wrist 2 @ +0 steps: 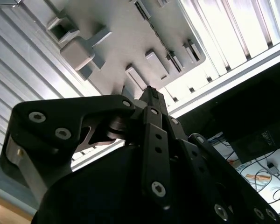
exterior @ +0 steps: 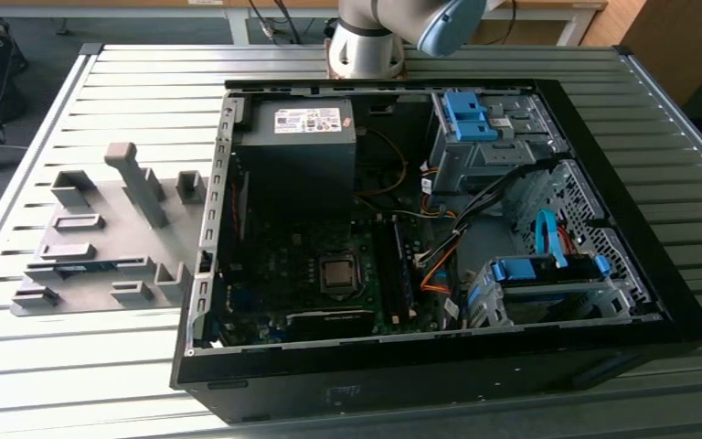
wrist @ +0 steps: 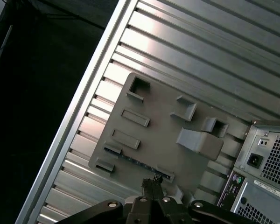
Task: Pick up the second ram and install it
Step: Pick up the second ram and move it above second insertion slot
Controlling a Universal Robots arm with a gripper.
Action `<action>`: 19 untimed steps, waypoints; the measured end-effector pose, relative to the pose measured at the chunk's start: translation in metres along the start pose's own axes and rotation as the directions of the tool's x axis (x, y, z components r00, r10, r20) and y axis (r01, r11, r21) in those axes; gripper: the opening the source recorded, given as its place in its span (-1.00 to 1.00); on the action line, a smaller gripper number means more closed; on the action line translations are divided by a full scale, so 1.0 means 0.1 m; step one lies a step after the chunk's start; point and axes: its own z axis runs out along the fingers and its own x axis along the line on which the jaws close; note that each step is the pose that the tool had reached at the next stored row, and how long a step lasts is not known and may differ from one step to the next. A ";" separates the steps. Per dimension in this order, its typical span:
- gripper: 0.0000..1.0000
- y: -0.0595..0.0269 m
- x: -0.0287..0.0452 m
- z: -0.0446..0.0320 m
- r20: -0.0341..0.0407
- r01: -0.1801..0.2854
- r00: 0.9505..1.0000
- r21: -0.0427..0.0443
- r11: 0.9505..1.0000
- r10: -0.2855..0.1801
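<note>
The second ram (exterior: 88,267) is a thin blue stick lying on edge in a slot near the front of the grey holder plate (exterior: 107,229), at the exterior view's left. In the first wrist view it is a thin dark strip (wrist: 137,162) between two small grey holders. My gripper (wrist: 151,181) hovers high above the plate, close to the strip's end. Its black fingertips (wrist 2: 149,95) are pressed together with nothing between them. The open computer case (exterior: 643,302) lies at the exterior view's right, with the memory slots (exterior: 394,265) beside the processor socket.
Grey blocks and a tall post (exterior: 138,183) stand up from the holder plate. The slatted metal table (exterior: 58,366) ends near the plate, with dark floor beyond. Inside the case are a power supply (exterior: 296,137), blue drive latches (exterior: 467,114) and loose cables (exterior: 442,265). The arm's base (exterior: 369,41) stands behind the case.
</note>
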 end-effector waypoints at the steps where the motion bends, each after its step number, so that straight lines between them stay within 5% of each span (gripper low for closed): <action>1: -0.79 0.000 0.000 0.000 0.000 0.000 1.000 0.000 1.000 0.000; 5: -0.79 0.000 0.000 0.002 -0.001 0.012 1.000 0.000 1.000 -0.012; 10: -0.79 0.000 0.001 0.008 -0.003 0.090 0.996 -0.001 0.996 -0.090; 15: -0.79 0.000 0.001 0.014 -0.006 0.174 0.985 -0.004 0.985 -0.174; 19: -0.79 0.000 0.002 0.017 -0.008 0.240 0.971 -0.006 0.971 -0.240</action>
